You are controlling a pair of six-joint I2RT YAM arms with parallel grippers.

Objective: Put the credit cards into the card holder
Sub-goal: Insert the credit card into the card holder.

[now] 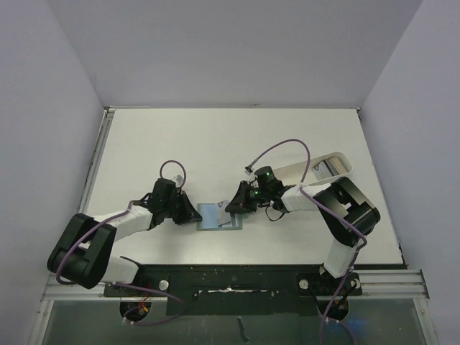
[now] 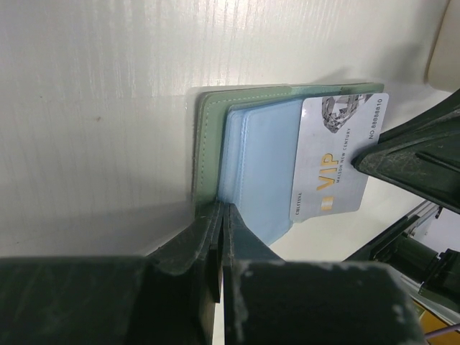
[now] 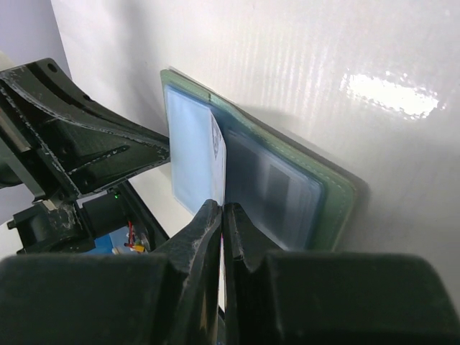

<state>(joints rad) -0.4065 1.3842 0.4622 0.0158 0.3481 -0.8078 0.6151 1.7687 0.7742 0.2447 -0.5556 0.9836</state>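
The card holder (image 1: pixel 213 215) lies open on the table between my two grippers, grey-green outside (image 2: pixel 208 136) and pale blue inside (image 2: pixel 262 172). My left gripper (image 1: pixel 192 213) is shut on the holder's left edge. A silvery credit card (image 2: pixel 334 162) marked VIP lies partly over the blue sleeves, its left part at their edge. My right gripper (image 1: pixel 231 208) is shut on that card, which shows edge-on (image 3: pixel 218 162) just beyond its fingertips (image 3: pixel 208 215). In the right wrist view the green cover (image 3: pixel 338 208) lies to the right and the left gripper's fingers (image 3: pixel 86 144) to the left.
A long white oval tray (image 1: pixel 338 157) stands at the right behind the right arm, with something pale in it. Purple cables loop over both arms. The white table (image 1: pixel 215 144) ends at grey walls on the left, back and right.
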